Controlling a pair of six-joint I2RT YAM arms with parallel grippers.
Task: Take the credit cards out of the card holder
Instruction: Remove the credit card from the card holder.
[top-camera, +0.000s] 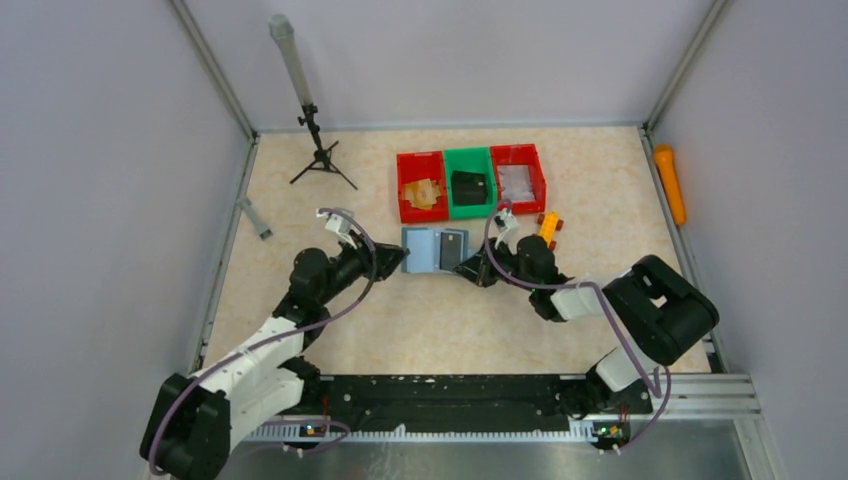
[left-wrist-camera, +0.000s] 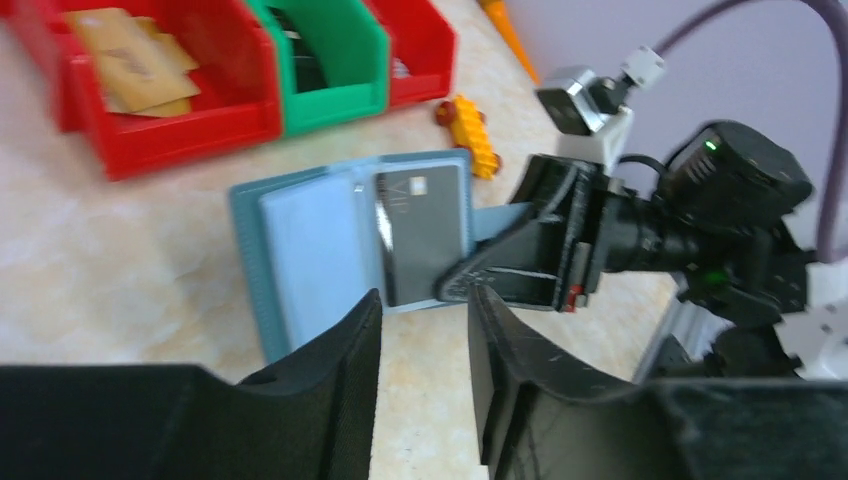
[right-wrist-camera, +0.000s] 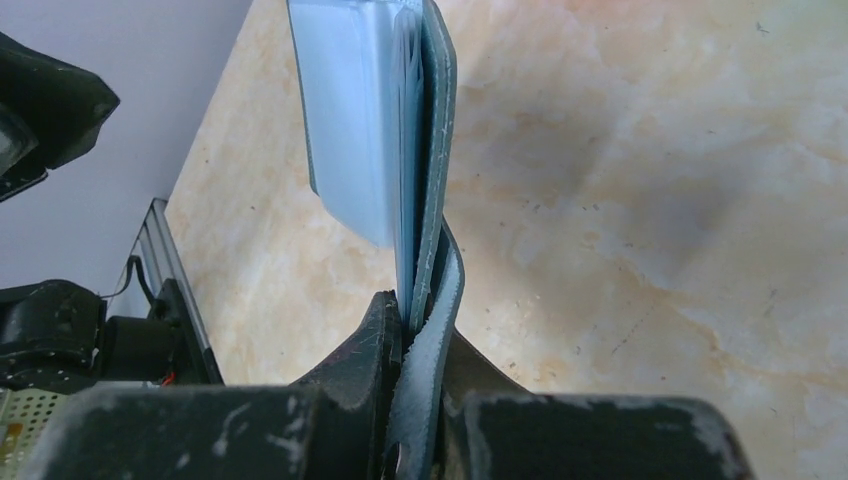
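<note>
I see the card holder (top-camera: 425, 250) held open above the table (top-camera: 400, 320), a dark card (left-wrist-camera: 420, 235) showing inside. My right end effector (right-wrist-camera: 420, 320) is clamped tight on its edge. My left end effector (left-wrist-camera: 425, 300) stands partly open, holding nothing, at the opposite edge.

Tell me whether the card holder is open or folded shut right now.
Open. The card holder is spread out, pale inside facing up, a dark card still tucked in one half.
</note>
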